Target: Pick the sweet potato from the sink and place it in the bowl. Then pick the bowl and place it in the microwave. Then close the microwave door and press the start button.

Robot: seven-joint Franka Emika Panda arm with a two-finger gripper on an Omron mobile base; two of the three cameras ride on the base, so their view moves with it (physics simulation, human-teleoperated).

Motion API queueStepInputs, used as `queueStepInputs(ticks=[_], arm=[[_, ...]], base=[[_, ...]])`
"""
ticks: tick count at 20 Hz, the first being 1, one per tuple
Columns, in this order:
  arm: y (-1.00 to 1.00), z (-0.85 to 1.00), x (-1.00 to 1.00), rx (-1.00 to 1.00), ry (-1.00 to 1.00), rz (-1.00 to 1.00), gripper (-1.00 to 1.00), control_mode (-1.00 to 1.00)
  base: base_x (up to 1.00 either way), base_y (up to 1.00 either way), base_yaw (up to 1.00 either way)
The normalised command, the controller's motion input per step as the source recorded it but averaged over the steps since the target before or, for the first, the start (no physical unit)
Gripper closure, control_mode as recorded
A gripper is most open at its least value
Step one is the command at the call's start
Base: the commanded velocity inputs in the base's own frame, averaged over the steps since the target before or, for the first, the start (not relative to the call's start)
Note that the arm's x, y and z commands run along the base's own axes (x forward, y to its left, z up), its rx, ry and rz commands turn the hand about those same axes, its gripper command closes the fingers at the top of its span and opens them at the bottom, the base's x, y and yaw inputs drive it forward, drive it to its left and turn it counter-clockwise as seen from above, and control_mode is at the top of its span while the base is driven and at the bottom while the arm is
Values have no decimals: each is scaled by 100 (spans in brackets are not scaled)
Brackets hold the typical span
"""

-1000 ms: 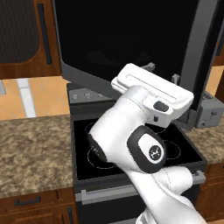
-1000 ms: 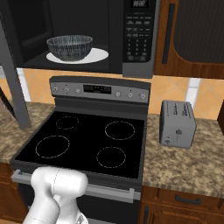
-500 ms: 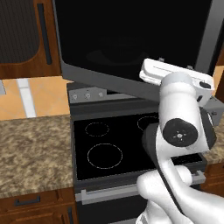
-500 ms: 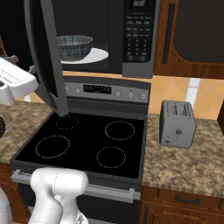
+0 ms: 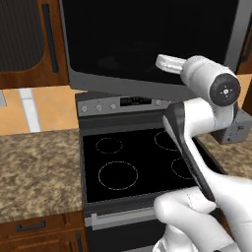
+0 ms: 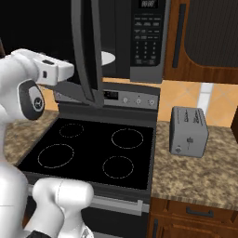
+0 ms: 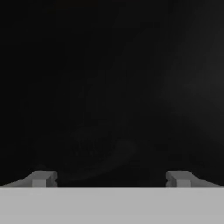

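Note:
The microwave [image 6: 139, 42] hangs above the stove, its button panel [image 6: 148, 35] on the right. The microwave door [image 5: 147, 44] stands partly swung in; its dark glass spans the top of the left base view, and the right base view shows the microwave door [image 6: 88, 51] nearly edge-on. My gripper [image 7: 110, 179] is open, its fingertips [image 7: 41, 178] wide apart and close against the dark glass. The hand [image 6: 58, 72] presses on the door's outer face. A sliver of the white turntable plate [image 6: 108, 57] shows past the door edge. The bowl is hidden behind the door. The sweet potato and the sink are out of view.
A black cooktop [image 6: 93, 148] with a control strip [image 5: 123, 103] lies under the microwave. A grey toaster [image 6: 188, 131] stands on the granite counter [image 6: 200, 172] to the right. More granite counter [image 5: 34, 167] lies left of the stove. Wooden cabinets [image 6: 204, 37] flank the microwave.
The microwave door has swung from wide open toward the microwave, with my hand following against its outer face. The bowl on the turntable has gone out of sight behind the door.

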Motion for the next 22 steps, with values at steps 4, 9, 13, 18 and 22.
queueStepInputs(ticks=[4, 9, 13, 18, 22], arm=[[0, 0, 100, 3, 29, 11, -100, -100], [0, -11, 100, 1, 21, 16, -100, -100], [0, -33, 94, 0, 9, 18, -100, -100], [0, -42, 72, 0, 2, 15, -100, -100], [0, -41, 42, 0, 3, 12, -100, -100]], base=[[0, 0, 0], [0, 0, 0], [0, 0, 0], [0, 0, 0], [0, 0, 0]])
